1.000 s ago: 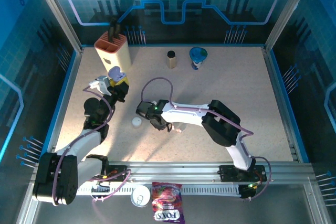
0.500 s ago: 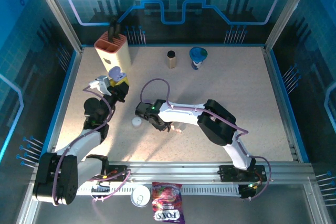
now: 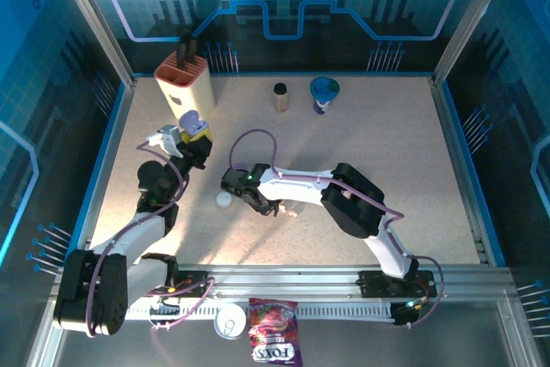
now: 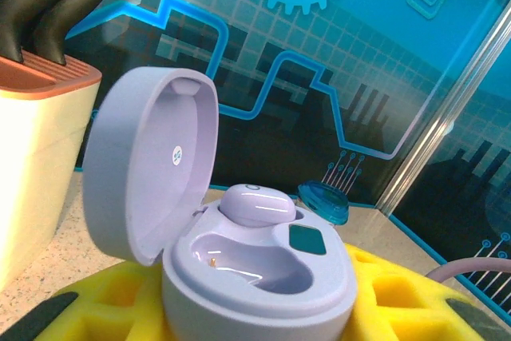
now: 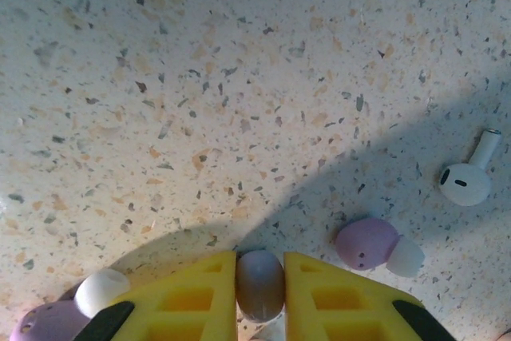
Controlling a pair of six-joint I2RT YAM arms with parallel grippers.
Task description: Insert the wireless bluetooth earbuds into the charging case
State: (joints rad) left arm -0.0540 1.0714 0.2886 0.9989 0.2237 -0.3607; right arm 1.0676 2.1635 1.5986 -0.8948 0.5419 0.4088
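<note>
Left of bench [image 3: 369, 152] centre, R tool [image 5: 259, 265] is clenched on a small greyish earbud [image 5: 259, 287]; pink bud [image 5: 366, 243] & white bud [image 5: 465, 180] lie loose nearby. L tool [image 3: 196, 137], further left, grips open lilac charging case [image 4: 263, 281] raised off bench, w/ one seated bud [image 4: 254, 204] inside.

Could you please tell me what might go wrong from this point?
The right gripper pinches a tiny rounded earbud at its very tip, so it may slip or twist on lifting. The open charging case in the left gripper has one free slot beside a seated earbud; a misaligned approach could knock that out.
</note>
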